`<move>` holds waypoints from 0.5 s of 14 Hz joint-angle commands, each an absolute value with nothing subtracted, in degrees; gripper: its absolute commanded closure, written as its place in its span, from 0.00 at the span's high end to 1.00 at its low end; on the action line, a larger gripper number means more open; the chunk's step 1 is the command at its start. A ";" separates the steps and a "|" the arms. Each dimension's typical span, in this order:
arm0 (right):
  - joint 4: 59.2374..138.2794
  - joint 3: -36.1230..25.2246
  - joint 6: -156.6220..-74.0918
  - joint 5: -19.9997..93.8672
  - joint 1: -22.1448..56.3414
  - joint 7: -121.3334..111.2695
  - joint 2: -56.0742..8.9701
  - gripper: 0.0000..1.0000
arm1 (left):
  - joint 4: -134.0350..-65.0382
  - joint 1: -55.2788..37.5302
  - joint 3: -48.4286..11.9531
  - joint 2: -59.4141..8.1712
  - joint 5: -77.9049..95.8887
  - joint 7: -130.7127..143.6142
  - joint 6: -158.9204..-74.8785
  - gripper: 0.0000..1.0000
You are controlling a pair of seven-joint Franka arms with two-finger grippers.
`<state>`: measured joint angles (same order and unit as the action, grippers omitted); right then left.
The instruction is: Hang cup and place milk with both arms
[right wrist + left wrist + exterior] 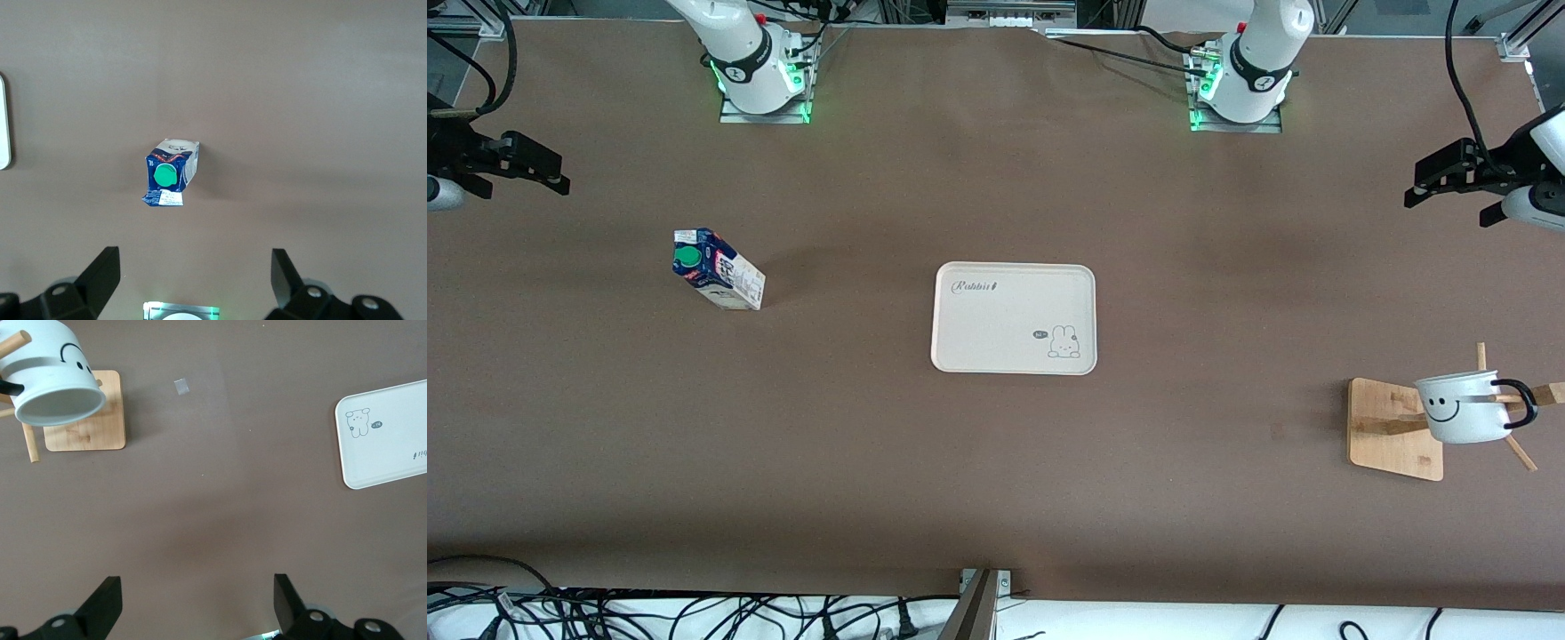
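Note:
The cup (1458,409), a white mug with a black smiley face, hangs by its black handle on a peg of a wooden rack (1387,427) toward the left arm's end of the table. It also shows in the left wrist view (57,380). The milk (716,269), a blue-and-white carton with a green cap, stands on the table toward the right arm's end and shows in the right wrist view (170,173). My left gripper (1416,182) is open and empty in the air, apart from the cup (195,587). My right gripper (560,173) is open and empty, high over the table (193,257).
A white tray (1014,317) with a rabbit drawing lies at the table's middle, with nothing on it; it shows in the left wrist view (387,440). The rack's wooden base (83,430) sits under the cup. Cables lie along the table's near edge.

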<state>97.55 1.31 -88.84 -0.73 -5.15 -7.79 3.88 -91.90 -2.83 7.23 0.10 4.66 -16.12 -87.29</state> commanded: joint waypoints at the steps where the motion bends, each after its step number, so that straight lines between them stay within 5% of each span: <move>1: 97.47 2.11 -88.16 -1.14 -5.89 -7.03 4.13 1.00 | -89.65 -1.58 7.03 -1.05 3.96 -19.33 -85.87 1.00; 7: 97.47 2.11 -88.15 -1.14 -5.89 -7.29 4.13 1.00 | -89.39 -3.24 5.98 -1.41 1.07 -20.99 -85.08 1.00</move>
